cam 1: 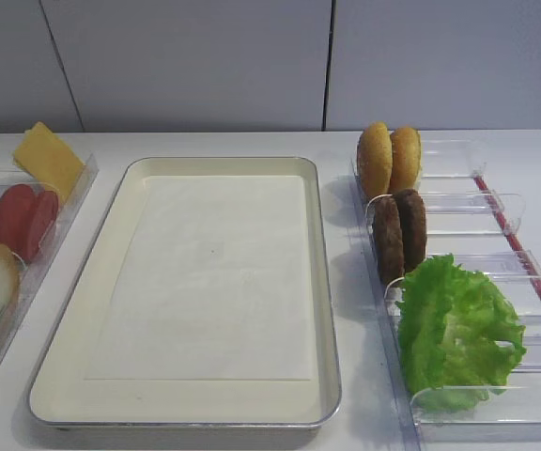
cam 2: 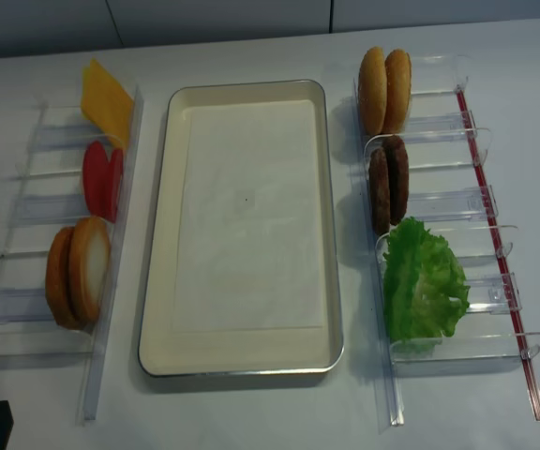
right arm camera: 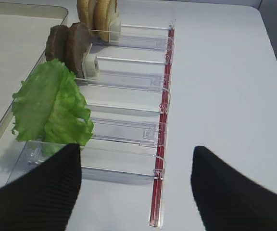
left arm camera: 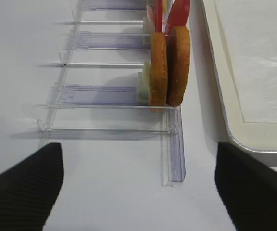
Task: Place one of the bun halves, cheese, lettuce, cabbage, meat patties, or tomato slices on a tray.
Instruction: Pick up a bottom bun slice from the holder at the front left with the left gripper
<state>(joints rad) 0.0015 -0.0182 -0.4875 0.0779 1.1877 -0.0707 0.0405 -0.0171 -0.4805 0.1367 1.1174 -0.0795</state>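
Standing by the table, so here's where things are, biggest stuff first:

tray (cam 1: 322,282): sits in the middle between the racks, nothing on its paper liner yet, so basically nothing of the job is done.
right rack (cam 2: 495,234): clear plastic, carries the lettuce, patties and the small orange buns.
left rack (cam 2: 26,309): same kind, carries the bun halves, tomato and cheese.
lettuce (cam 1: 458,324): big frilly leaf standing in the near slot on the right, untouched.
bun halves (cam 2: 78,272): upright on edge in the left rack's near slot, pale face showing.
meat patties (cam 1: 399,230): two, on edge, just behind the lettuce.
small buns (cam 1: 389,158): far slot on the right.
tomato slices (cam 1: 26,218): two, on edge, left rack.
cheese (cam 1: 48,160): leaning at the far left.
left gripper (left arm camera: 138,192): jaws spread wide, holding nothing, lined up facing the bun halves but well short of them.
right gripper (right arm camera: 136,192): also spread wide and empty, hanging near the lettuce end of its rack.
what's left: everything, pick one item and get it onto the tray.
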